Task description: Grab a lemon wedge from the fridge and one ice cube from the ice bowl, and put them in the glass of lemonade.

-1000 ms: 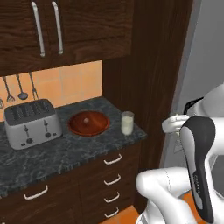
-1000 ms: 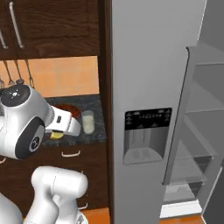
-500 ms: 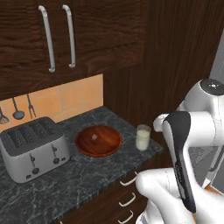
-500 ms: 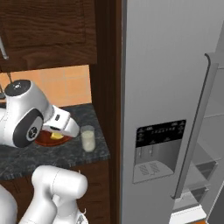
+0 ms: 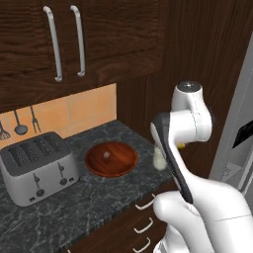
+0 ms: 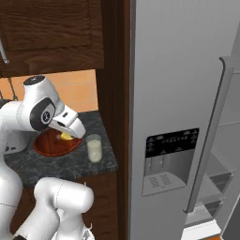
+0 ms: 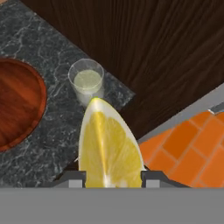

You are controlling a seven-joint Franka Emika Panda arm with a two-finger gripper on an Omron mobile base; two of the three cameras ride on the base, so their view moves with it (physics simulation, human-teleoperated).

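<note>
My gripper [image 7: 111, 177] is shut on the lemon wedge [image 7: 109, 144], a bright yellow slice that stands between the fingertips [image 7: 72, 178]. In the right base view the gripper [image 6: 66, 136] hangs over the dark counter, with the lemon wedge [image 6: 65, 137] above the right rim of the ice bowl [image 6: 51, 146]. The glass of lemonade [image 6: 94, 148] stands just to its right, apart from it. In the hand view the glass of lemonade [image 7: 87, 84] is beyond the wedge. The ice cube [image 5: 106, 154] lies in the ice bowl [image 5: 111, 159]. The fridge [image 6: 187, 84] fills the right side.
A silver toaster [image 5: 37, 165] stands left of the bowl. Dark wooden cabinets [image 5: 74, 39] hang over the counter [image 5: 99, 197], and a dark wood panel separates it from the fridge. Inner shelves [image 6: 227, 164] show past the fridge handle [image 6: 211, 136]. An orange floor [image 7: 188, 144] lies beneath the counter edge.
Both base views have shifted and the counter looks nearer, so the base has driven. The gripper, still holding the lemon wedge, now hangs close beside the glass.
</note>
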